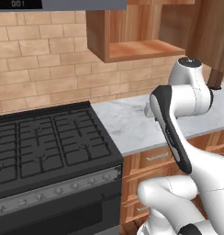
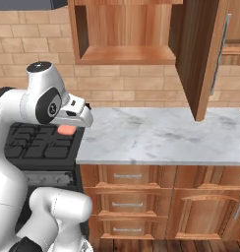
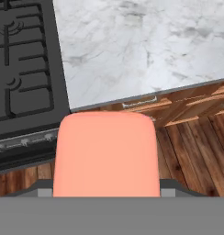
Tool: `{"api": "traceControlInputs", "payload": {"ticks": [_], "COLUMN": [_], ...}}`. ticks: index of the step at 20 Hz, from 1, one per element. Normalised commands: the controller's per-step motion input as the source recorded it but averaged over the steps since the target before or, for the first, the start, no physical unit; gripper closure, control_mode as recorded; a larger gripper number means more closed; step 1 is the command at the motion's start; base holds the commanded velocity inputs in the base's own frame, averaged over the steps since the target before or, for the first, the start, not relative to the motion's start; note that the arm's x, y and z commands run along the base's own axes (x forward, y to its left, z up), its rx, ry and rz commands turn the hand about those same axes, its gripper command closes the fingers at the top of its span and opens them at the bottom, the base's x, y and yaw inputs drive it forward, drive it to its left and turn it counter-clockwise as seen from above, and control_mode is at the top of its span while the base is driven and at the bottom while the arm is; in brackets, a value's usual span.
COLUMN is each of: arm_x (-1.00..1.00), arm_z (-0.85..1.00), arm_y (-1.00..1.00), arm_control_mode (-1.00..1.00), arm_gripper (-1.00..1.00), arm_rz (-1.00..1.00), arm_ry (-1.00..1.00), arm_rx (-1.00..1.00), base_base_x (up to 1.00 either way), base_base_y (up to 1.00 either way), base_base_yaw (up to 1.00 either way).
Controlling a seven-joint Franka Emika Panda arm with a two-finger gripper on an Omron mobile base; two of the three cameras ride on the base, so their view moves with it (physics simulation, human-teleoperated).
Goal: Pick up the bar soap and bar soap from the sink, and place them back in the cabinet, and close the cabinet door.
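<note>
Salmon-pink bar soap (image 3: 107, 153) sits clamped in the gripper (image 2: 68, 129), filling the near part of the hand view, with the fingertips showing on either side of it. In the right base view a sliver of the same pink bar pokes out beneath the white hand. Below the gripper lie the edge of the white marble counter (image 3: 141, 46) and the black stove (image 3: 22, 69), with wooden floor (image 3: 192, 151) further down. Up and ahead of the gripper hangs the cabinet (image 2: 124, 34), open, its plank shelf (image 2: 127, 55) bare, and its cabinet door (image 2: 198, 59) swung out to the gripper's right.

To do this carry well, I judge the arm should lift the soap above the shelf lip before moving forward, stay left of the open door's edge, then lower the bar flat onto the shelf and only then part the fingers. The other soap and the door are likely left for later.
</note>
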Motion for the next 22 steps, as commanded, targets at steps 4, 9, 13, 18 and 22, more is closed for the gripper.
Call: {"api": "traceControlInputs", "payload": {"ticks": [4,9,13,18,22], "arm_x": [0.0,0.0,0.0,0.0,0.0], "arm_z": [0.0,0.0,0.0,0.0,0.0], "arm_y": [0.0,0.0,0.0,0.0,0.0], "arm_control_mode": [1.0,1.0,1.0,1.0,1.0], "arm_gripper": [1.0,1.0,1.0,1.0,1.0], "arm_rz": [0.0,0.0,0.0,0.0,0.0], "arm_ry": [0.0,0.0,0.0,0.0,0.0], "arm_rx": [0.0,0.0,0.0,0.0,0.0], "base_base_x": [0.49,0.47,0.34,0.14,0.12], "base_base_y": [-0.28,-0.29,-0.24,-0.26,-0.43], "base_base_yaw": [0.25,0.21,0.11,0.01,0.0]}}
